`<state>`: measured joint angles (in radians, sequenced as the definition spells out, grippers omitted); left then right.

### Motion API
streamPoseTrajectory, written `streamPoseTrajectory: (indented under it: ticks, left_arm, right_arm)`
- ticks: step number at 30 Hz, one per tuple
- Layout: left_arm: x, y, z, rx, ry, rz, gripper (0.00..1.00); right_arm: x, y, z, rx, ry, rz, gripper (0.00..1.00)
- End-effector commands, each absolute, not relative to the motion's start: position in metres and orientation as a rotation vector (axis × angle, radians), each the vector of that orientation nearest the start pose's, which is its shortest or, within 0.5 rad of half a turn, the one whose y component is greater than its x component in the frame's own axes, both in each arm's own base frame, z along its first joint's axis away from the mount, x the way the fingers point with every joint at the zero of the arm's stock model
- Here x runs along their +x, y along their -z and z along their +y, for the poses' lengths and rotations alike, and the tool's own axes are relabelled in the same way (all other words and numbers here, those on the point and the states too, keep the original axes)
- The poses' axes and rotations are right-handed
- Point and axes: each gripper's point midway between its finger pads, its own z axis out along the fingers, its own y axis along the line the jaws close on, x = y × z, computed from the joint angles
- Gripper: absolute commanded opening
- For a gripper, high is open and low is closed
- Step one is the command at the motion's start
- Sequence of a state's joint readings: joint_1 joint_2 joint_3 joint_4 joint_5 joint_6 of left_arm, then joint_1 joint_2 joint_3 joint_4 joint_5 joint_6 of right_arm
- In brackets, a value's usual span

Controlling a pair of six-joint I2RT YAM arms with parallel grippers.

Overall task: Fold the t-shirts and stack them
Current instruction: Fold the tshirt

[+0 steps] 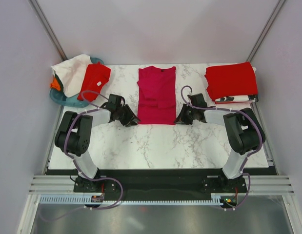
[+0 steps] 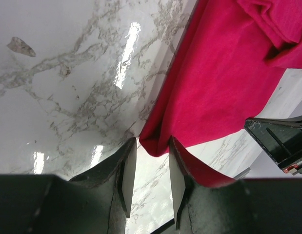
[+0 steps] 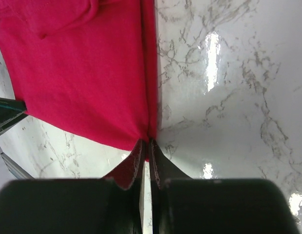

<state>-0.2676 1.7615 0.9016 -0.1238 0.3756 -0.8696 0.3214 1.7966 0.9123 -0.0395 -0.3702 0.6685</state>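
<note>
A crimson-magenta t-shirt [image 1: 156,95] lies flat in a long narrow fold at the middle of the marble table [image 1: 155,144], collar at the far end. My left gripper [image 1: 132,121] is at its near left corner. In the left wrist view its jaws [image 2: 151,146] stand apart with the corner of the cloth [image 2: 214,83] poking between the fingertips. My right gripper [image 1: 180,119] is at the near right corner. In the right wrist view it is shut [image 3: 150,141] on the pinched corner of the shirt [image 3: 87,73].
A folded bright red t-shirt [image 1: 231,80] tops a stack at the back right, with black-and-white cloth [image 1: 233,99] under it. At the back left a teal basket [image 1: 60,99] holds white [image 1: 70,70], red [image 1: 95,80] and orange [image 1: 54,84] shirts.
</note>
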Motion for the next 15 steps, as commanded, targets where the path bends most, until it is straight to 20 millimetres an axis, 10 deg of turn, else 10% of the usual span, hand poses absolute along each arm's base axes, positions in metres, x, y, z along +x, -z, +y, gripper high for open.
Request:
streamPoseTrajectory:
  ticks: [1,10,15]
  left_arm:
    - [0.339,-0.014,-0.194,-0.62,0.878,2.638,0.4]
    - [0.338,0.002,-0.192,-0.652,0.847,2.637,0.04]
    - [0.34,-0.014,-0.191,-0.615,0.852,2.601,0.02]
  right_arm:
    - [0.346,-0.01,0.207,0.284,-0.819,2.624,0.07]
    - [0.345,-0.012,0.206,0.292,-0.82,2.621,0.0]
    - [0.345,-0.026,0.209,0.286,-0.85,2.597,0.0]
